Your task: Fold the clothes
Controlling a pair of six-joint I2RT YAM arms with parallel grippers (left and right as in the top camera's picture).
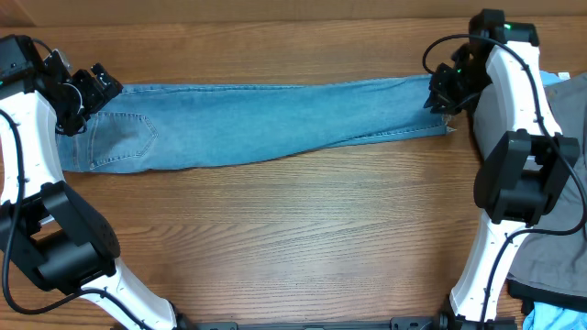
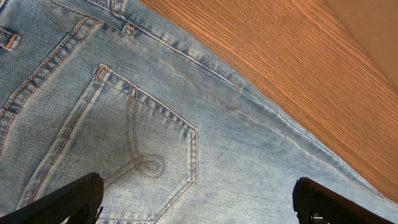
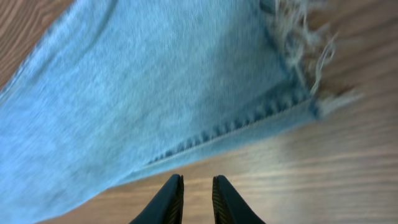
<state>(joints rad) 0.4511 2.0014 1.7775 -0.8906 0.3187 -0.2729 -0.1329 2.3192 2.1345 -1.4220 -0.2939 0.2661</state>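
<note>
Folding needs a good pinch: jeans [image 1: 275, 124] lie flat across the table [image 1: 293, 238]. Left gripper [image 2: 199, 199] hangs wide open over the back pocket [image 2: 124, 149]; right gripper [image 3: 197, 186], nearly shut & empty by the frayed hem [image 3: 298, 102], should grab both layers.

My right hand [image 3: 198, 182] sits low, its 2 dark fingers [image 3: 170, 200] narrowly apart and empty, over the brown wooden worktop [image 3: 323, 174] just beside the stitched edge of the light-blue faded denim jeans [image 3: 155, 81]; their frayed hem [image 3: 306, 43] lies upper right.
</note>
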